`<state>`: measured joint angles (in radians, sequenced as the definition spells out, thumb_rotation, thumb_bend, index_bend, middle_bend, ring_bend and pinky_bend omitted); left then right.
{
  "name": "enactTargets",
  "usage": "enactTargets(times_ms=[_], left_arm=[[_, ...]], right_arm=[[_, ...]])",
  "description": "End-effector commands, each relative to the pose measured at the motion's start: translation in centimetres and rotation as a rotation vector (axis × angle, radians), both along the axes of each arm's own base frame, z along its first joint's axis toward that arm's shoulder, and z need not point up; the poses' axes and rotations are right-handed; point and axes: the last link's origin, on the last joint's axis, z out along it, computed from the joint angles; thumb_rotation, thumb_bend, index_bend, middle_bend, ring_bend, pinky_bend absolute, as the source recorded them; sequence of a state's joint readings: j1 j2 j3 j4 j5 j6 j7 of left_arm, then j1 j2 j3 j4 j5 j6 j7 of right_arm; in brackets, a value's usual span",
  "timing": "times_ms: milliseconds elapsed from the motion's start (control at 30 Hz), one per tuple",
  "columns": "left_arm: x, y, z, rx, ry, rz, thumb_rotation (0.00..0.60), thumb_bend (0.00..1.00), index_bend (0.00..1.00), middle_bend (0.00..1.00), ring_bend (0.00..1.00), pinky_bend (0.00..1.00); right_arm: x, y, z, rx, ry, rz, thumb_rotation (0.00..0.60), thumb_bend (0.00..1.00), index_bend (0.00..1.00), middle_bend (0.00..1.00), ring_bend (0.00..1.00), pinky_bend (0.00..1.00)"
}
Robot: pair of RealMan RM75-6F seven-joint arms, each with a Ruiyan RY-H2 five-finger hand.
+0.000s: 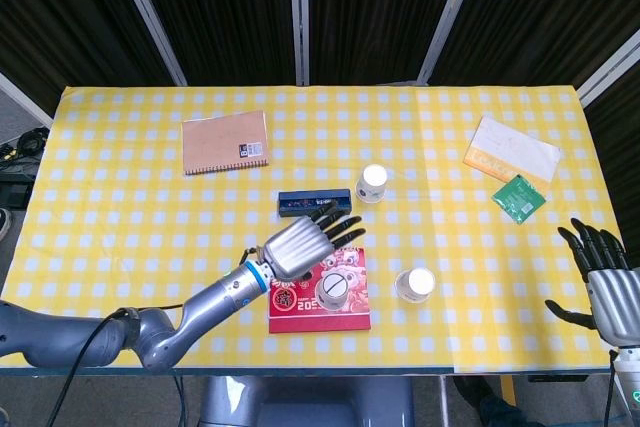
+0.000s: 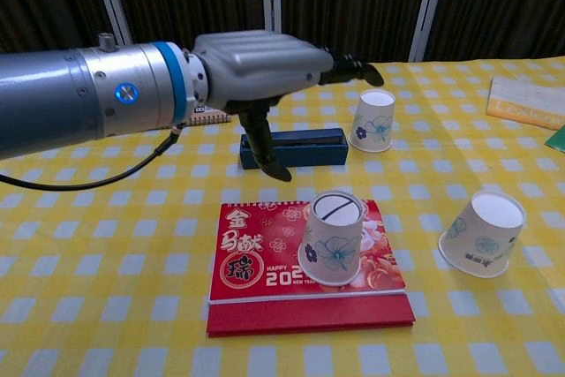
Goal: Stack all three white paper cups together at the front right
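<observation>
Three white paper cups with blue flowers stand mouth down. One cup (image 1: 333,290) (image 2: 332,237) sits on the red 2026 booklet (image 1: 300,311) (image 2: 265,262). A second cup (image 1: 414,285) (image 2: 484,232) stands on the cloth to its right. The third cup (image 1: 372,183) (image 2: 373,119) stands further back. My left hand (image 1: 300,243) (image 2: 260,74) hovers open above and behind the booklet cup, fingers spread, holding nothing. At the front right edge my right hand (image 1: 606,282) is open with fingers apart.
A dark blue box (image 1: 314,203) (image 2: 296,147) lies behind the booklet, under my left hand. A brown notebook (image 1: 225,142) is at the back left. A white-and-yellow packet (image 1: 512,148) (image 2: 530,101) and a green packet (image 1: 519,197) lie at the back right.
</observation>
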<state>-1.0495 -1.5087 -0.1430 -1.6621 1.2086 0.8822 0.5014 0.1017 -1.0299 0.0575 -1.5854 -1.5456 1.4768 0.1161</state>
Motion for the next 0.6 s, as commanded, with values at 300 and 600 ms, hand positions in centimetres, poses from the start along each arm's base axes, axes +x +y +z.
enactTargets(times_ms=[300, 600], left_arm=[[-10.3, 2.6, 10.2, 0.276, -0.074, 0.331, 0.6, 0.0, 0.0, 0.0, 0.0, 0.0], [-21.7, -5.4, 17.6, 0.517, -0.086, 0.656, 0.6, 0.0, 0.0, 0.0, 0.0, 0.0]], right_arm=[[0.1, 0.0, -0.7, 0.018, 0.006, -0.002, 0.6, 0.0, 0.04, 0.0, 0.0, 0.0], [2.1, -2.4, -2.6, 0.112, 0.047, 0.044, 0.6, 0.0, 0.04, 0.0, 0.0, 0.0]])
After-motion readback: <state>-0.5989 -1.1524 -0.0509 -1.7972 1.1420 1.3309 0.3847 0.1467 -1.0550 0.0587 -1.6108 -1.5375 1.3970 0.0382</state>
